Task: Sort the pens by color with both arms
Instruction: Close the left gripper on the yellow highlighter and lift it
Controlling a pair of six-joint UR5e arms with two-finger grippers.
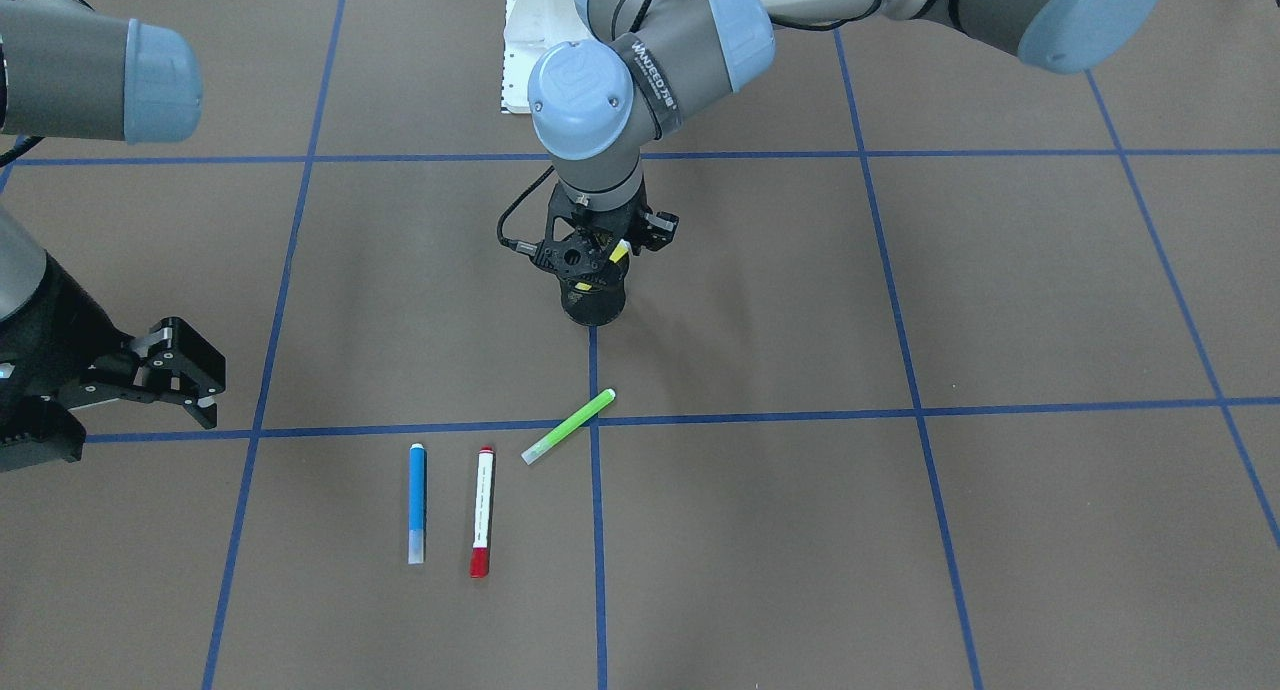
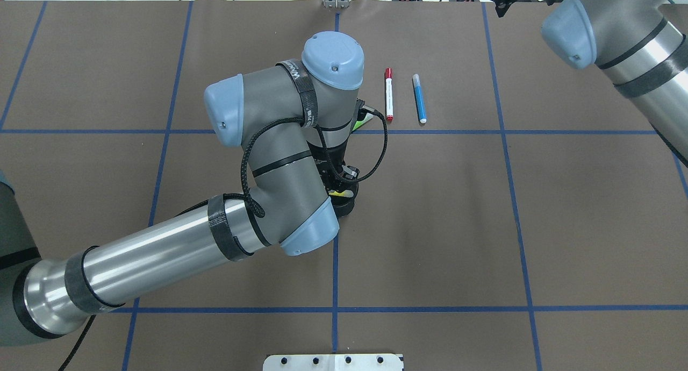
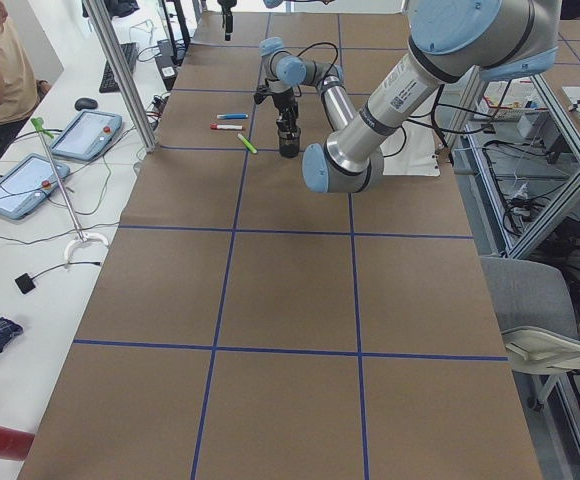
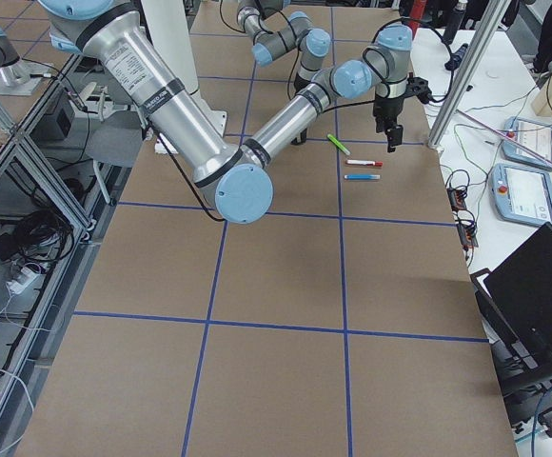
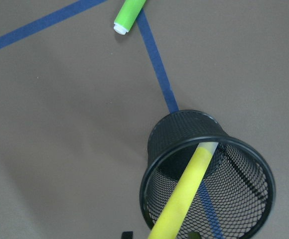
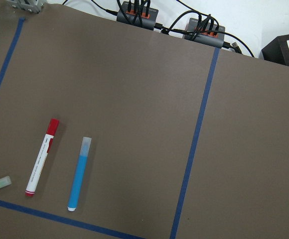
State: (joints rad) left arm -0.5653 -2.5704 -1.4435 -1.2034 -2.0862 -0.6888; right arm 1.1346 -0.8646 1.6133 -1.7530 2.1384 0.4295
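Four pens, one cup (image 5: 184, 124), two arms.
The pens: one yellow pen (image 5: 184, 191), one green pen (image 1: 568, 427), one blue pen (image 1: 417, 505) and one red-capped pen (image 1: 483, 511), each colour once. The cup is a single black mesh one. The arms: one left arm (image 2: 150, 258), one right arm (image 2: 639, 54).

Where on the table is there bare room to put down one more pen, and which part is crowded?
Bare: the tape squares on the robot's left of the black mesh cup and green pen. Crowded: the middle, where the left gripper is closing around the yellow pen in the cup, and beside the blue pen and red-capped pen.
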